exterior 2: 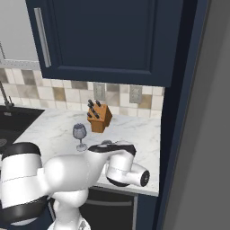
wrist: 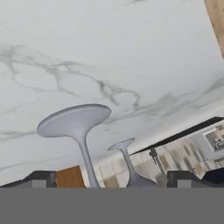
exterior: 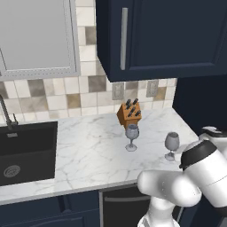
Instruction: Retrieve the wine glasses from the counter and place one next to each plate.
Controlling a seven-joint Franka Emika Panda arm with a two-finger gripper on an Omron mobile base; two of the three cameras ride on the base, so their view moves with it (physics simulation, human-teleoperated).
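We find no readable text, label, brand or number anywhere in these views. The marble counter (exterior: 88, 150), the knife block (exterior: 129, 114) and the navy cabinet doors (exterior: 177, 35) carry no lettering or signs.

A wine glass (exterior 2: 79, 134) stands on the counter (exterior 2: 134, 134) near a knife block (exterior 2: 100, 118).

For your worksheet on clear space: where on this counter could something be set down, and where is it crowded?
Bare marble counter runs between the sink and the nearer wine glass. It is crowded on the right: knife block, both glasses, second glass near the arm.
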